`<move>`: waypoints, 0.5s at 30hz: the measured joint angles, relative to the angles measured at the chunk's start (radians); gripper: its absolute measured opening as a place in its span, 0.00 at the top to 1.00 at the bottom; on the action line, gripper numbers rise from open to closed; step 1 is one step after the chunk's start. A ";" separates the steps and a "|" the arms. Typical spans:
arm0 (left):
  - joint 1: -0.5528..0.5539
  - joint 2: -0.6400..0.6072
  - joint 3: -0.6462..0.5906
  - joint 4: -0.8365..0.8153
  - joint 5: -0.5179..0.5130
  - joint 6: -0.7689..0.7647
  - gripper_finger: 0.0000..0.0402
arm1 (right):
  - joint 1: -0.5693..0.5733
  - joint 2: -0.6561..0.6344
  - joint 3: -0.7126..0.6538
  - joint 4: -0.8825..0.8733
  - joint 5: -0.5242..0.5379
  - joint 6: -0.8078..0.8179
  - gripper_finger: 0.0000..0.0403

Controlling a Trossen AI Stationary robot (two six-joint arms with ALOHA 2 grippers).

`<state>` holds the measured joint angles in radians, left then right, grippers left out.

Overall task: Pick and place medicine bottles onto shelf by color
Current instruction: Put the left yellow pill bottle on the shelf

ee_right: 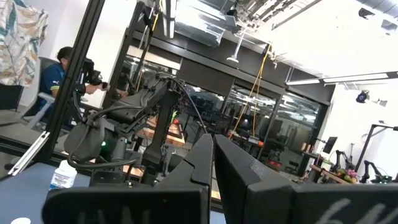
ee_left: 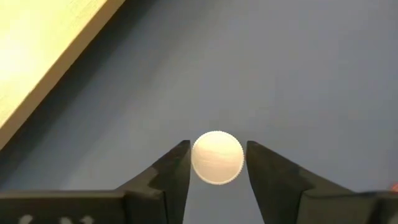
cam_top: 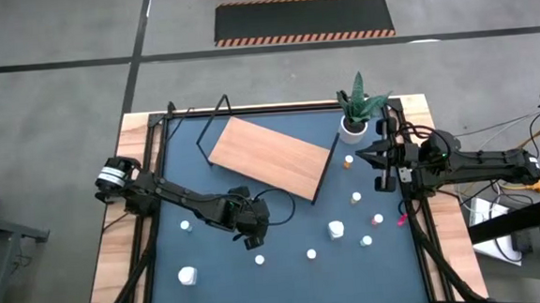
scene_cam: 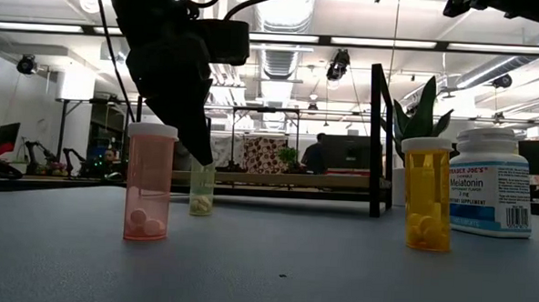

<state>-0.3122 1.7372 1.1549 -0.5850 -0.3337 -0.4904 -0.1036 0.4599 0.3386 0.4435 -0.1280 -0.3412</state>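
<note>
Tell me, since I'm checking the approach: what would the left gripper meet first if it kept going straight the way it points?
The left gripper points down at a white bottle cap already between its fingers, so it would meet that bottle first, then probably the blue tabletop.

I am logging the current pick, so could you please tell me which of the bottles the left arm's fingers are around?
The white-capped bottle between the left gripper fingers, just off the shelf edge; all the other bottles stand clear.
</note>
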 joint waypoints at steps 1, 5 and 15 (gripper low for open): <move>0.000 0.000 0.000 0.000 0.000 0.000 0.67 | 0.000 0.000 0.000 0.000 0.000 0.000 0.98; 0.000 0.000 0.000 0.000 0.000 0.000 0.70 | 0.000 0.000 0.000 -0.001 0.000 0.000 0.98; 0.000 -0.012 0.000 0.000 0.000 -0.001 0.72 | 0.000 0.000 0.000 -0.005 0.000 0.000 0.98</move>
<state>-0.3122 1.7256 1.1545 -0.5850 -0.3340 -0.4915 -0.1036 0.4598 0.3386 0.4385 -0.1284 -0.3408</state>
